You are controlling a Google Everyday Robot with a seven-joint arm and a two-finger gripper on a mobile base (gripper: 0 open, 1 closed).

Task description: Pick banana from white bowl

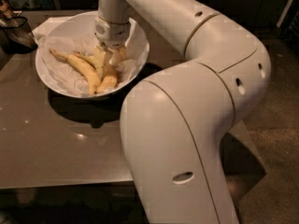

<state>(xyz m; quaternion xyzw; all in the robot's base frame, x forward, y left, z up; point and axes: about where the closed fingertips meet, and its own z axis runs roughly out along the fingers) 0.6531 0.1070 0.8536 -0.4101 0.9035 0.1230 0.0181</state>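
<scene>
The robot's arm [187,125] fills the near side and reaches across the table [56,143] to the white bowl [41,73]. The gripper [110,56] points down inside the bowl on its right side. The banana [108,78] lies directly under the gripper and just toward the camera, on the paper lining. A slimmer banana [81,66] lies just to the gripper's left. A dark basket [18,31] sits well off to the left.

The reach looks done. The gripper has closed, but whether it holds the banana, I cannot tell. The banana has not been lifted out of the bowl.
</scene>
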